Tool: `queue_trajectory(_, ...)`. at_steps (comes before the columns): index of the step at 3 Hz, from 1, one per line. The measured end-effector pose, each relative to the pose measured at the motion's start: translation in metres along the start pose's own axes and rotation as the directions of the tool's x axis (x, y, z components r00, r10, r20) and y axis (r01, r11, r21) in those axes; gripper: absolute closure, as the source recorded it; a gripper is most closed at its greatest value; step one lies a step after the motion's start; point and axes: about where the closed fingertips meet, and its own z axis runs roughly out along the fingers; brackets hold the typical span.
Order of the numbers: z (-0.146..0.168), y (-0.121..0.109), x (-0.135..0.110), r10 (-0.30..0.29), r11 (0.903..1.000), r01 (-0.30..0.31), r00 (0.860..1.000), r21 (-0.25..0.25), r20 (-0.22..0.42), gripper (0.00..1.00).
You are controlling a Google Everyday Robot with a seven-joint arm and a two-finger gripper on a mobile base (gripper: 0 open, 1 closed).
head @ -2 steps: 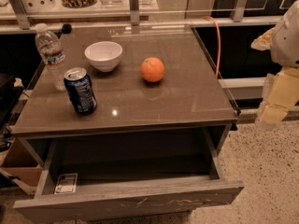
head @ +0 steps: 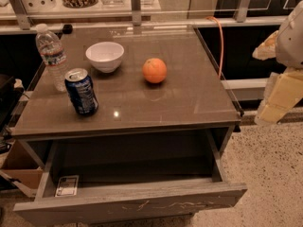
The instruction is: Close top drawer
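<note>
The top drawer (head: 137, 205) is pulled far out of the grey cabinet; its flat front panel with pale scratch marks runs along the bottom of the view. Inside it, a small flat packet (head: 67, 185) lies in the left front corner. The gripper (head: 279, 96) hangs at the right edge of the view, beside and above the drawer's right end, apart from it. Its pale yellowish fingers (head: 284, 93) point down.
On the cabinet top (head: 189, 93) stand a water bottle (head: 51, 56), a blue soda can (head: 81, 91), a white bowl (head: 105, 56) and an orange (head: 154, 70). An orange cable (head: 220, 41) hangs at the right rear. A cardboard box (head: 19, 174) sits left. Speckled floor lies right.
</note>
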Motion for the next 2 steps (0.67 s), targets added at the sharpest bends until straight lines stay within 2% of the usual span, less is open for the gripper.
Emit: queue_trajectory(2, -0.006, 0.027, 0.025, 0.034, 0.9992, -0.034, 0.999, -0.021, -0.024, 0.64)
